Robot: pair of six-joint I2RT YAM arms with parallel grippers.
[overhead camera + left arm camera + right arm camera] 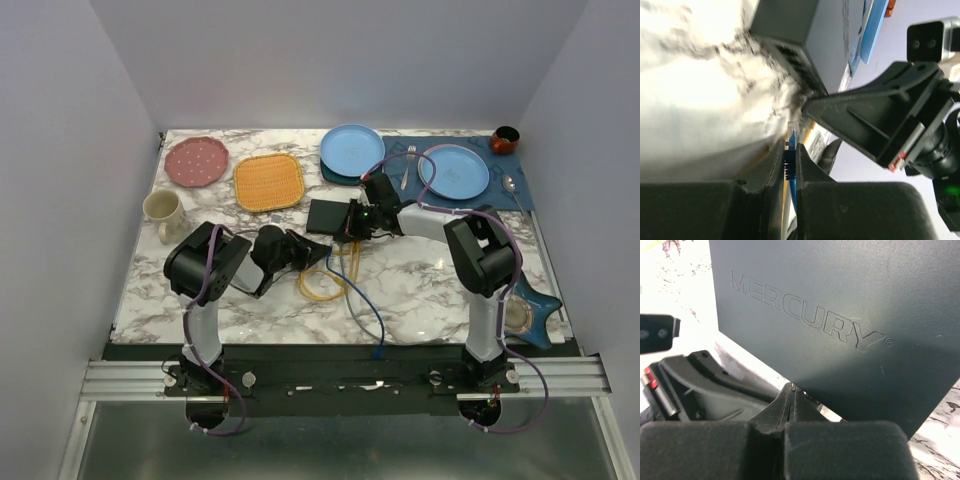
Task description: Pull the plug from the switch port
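The switch (328, 215) is a flat black box in the middle of the table. In the left wrist view its socket row (796, 57) faces my left gripper. In the right wrist view its top (840, 305) reads MERCURY. My left gripper (318, 250) (790, 146) is shut on the blue cable just behind its clear plug (791, 127). The plug tip is out of the sockets, a short gap from them. My right gripper (350, 222) (793, 391) is shut, its tips at the switch's near edge. It also shows in the left wrist view (865, 120).
A yellow cable loop (322, 285) and the blue cable (365, 320) lie in front of the switch. Behind are a pink plate (197, 161), an orange mat (269, 181), two blue plates (352, 150) (454, 171), a cup (163, 208) and a red bowl (505, 139); a star dish (527, 312) is off to the right.
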